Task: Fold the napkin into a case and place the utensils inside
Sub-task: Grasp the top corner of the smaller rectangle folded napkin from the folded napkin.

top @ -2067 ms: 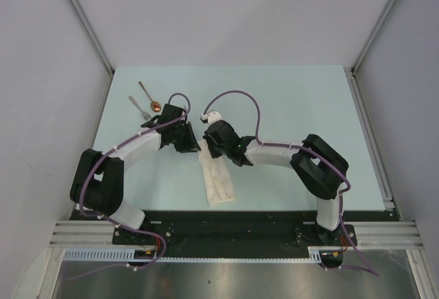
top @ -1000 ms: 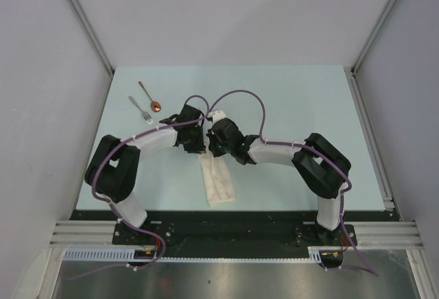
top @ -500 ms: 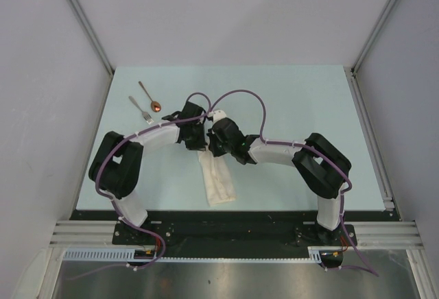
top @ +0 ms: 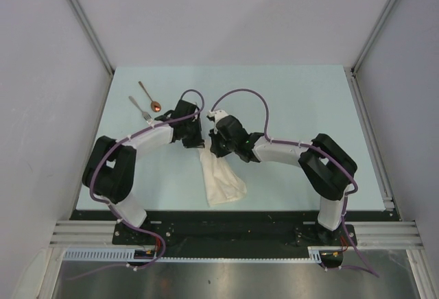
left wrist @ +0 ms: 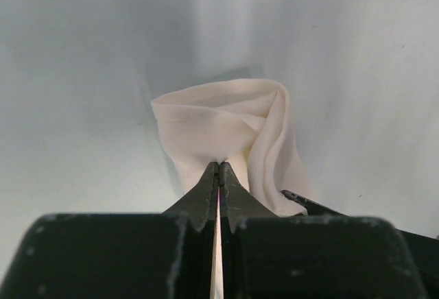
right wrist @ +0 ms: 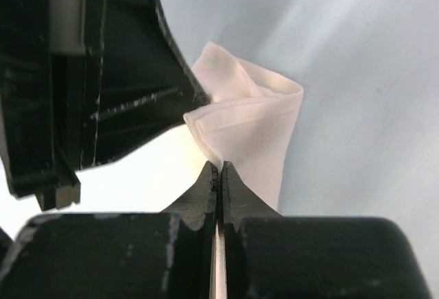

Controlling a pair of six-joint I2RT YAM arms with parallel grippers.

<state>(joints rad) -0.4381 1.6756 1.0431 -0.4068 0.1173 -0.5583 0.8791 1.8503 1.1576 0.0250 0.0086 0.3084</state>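
Pinching the cream-white wrinkled cloth napkin (top: 221,179) at its far end, left gripper (left wrist: 218,169) and right gripper (right wrist: 219,169) are both clamped tight on fabric, near end resting on the pale green table (top: 295,107). Risk: thin layers slipping free and the fold collapsing. Nothing visible inside the fold — silver metal fork (top: 140,108) and copper-bowled spoon (top: 148,95) lie well apart, far-left.

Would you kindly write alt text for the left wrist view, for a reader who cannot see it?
The left pincer, seen from just behind its black fingers, is shut on a fold of the cream-white napkin. The cloth bunches into a rounded loop beyond the fingertips, with the pale table behind it.
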